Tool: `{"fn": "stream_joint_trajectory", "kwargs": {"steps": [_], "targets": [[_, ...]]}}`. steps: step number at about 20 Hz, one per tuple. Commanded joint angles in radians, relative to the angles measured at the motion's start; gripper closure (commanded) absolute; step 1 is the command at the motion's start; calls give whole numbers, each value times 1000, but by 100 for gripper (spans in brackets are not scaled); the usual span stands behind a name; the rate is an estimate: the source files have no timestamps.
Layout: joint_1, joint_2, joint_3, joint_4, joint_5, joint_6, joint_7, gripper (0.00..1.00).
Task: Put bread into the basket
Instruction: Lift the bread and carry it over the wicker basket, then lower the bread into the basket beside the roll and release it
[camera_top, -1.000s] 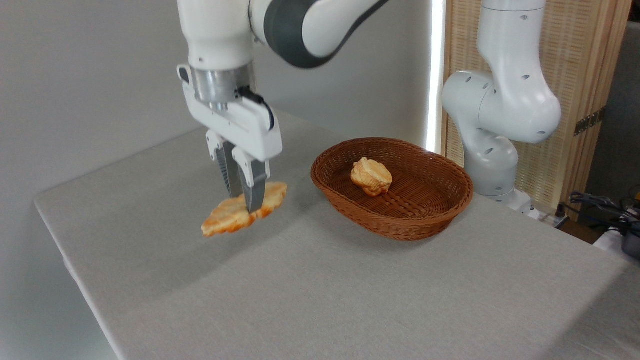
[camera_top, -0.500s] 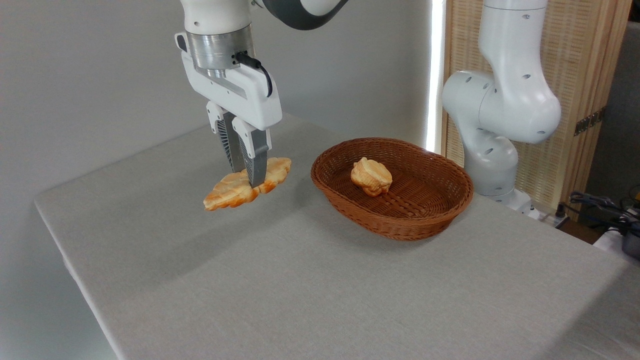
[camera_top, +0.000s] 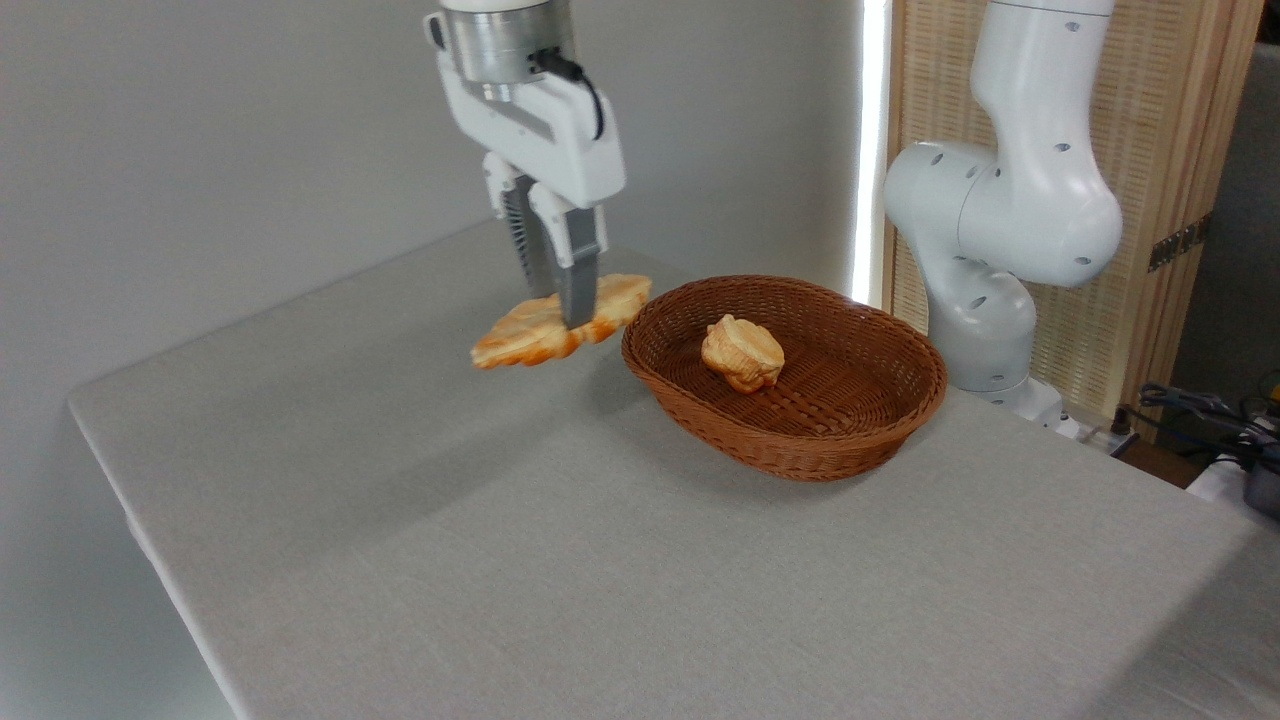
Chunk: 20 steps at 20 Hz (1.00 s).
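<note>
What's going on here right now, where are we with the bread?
The end effector is shut on the bread, a long flat loaf, and holds it in the air above the table, just left of the basket. The loaf's right end is near the basket's rim but not yet over the inside. A small round bun already lies in the basket. The loaf has not been dropped in yet.

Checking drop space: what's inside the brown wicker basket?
The oval brown wicker basket holds one small chunky round bun, left of centre. The near wall hides part of the floor.
</note>
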<state>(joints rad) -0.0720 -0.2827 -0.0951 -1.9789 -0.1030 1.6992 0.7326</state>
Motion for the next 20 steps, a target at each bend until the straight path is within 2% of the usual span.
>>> {"fn": "stream_joint_trajectory", "kwargs": {"steps": [1,7,12,15,16,17,19,20], "targets": [[-2,-116,9,-127,-6,-16,65,52],[3,-200,11,-224,-3,-73,175,52],[1,-240,11,-307,-3,-116,182,48],[-2,-240,9,-346,-3,-119,182,32],[-2,-239,11,-356,-3,-118,182,16],[-2,-236,9,-360,-3,-116,182,9],[-2,-227,9,-362,-3,-115,182,1],[-2,-224,9,-362,-3,-113,180,0]]}}
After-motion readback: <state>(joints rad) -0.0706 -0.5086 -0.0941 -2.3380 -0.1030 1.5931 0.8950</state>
